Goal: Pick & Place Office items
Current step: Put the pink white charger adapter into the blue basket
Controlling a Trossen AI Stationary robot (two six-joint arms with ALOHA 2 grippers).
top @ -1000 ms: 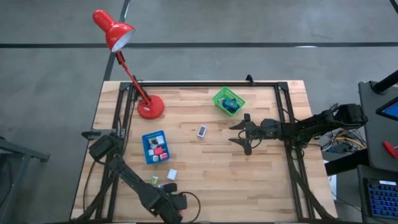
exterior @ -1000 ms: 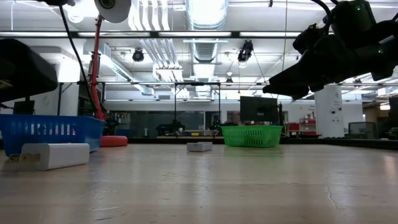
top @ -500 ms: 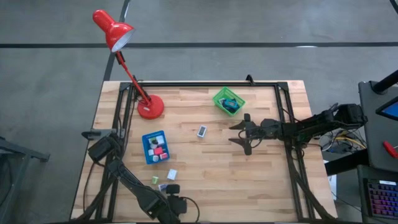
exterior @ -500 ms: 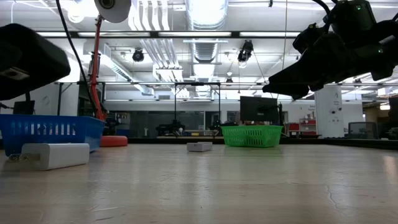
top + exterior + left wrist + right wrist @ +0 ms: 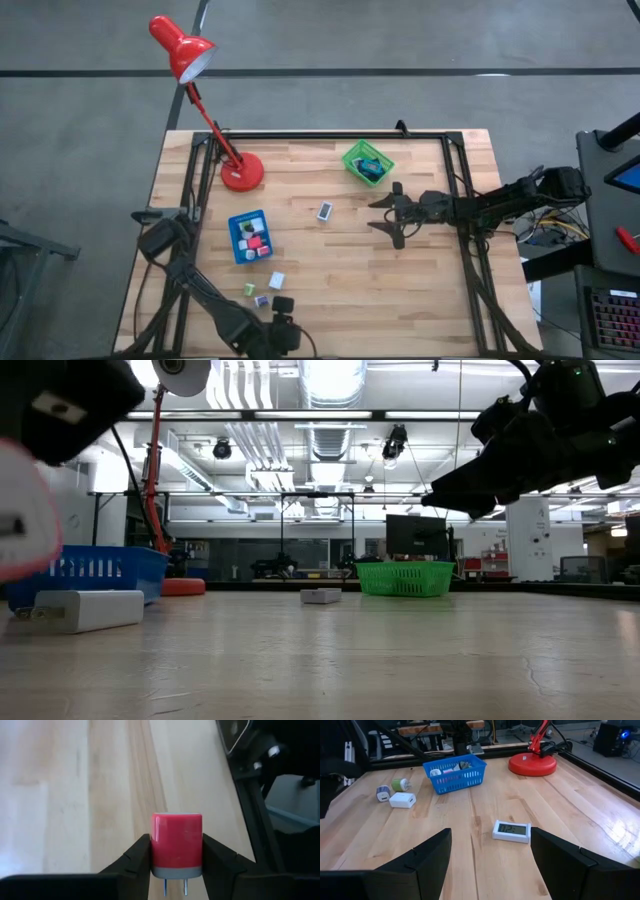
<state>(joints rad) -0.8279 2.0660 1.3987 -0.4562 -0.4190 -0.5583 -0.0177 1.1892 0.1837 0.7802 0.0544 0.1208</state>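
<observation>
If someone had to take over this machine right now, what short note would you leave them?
Left gripper: shut on a red charger plug, at the table's near edge.
Right gripper: fingers open, empty, hovering mid-table beside the small display unit.
Done: several pieces lie in the blue tray, some in the green basket.
Left: the held plug, the white charger, green plug, purple plug and display unit.

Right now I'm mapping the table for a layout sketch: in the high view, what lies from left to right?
Red lamp base → blue tray → small white display piece → green basket → right gripper.
</observation>
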